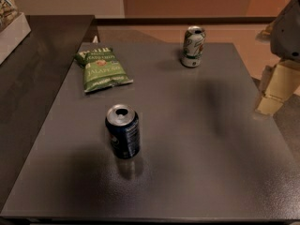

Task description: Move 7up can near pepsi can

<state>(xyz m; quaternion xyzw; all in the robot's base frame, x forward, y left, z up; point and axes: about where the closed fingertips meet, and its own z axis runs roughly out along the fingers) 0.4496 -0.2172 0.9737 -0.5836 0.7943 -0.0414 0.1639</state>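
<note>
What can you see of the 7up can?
The 7up can is silver-white and green with a small red mark and a silver top, apparently metal. It stands upright near the far edge of the table, touching only the tabletop, well apart from the pepsi can and chip bag. The gripper hangs beyond the table's right edge, clear of it.

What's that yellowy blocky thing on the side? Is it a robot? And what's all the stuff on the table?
Yes! That cream blocky part at the right edge is the robot's claw, for grabbing. It hangs beside the table, holding nothing. One camera looks down on the grey table. Two cans stand there: a dark blue pepsi can near us, a white-and-green 7up can at the back. A green chip bag lies back left. The job: bring the 7up can to the blue one.
</note>
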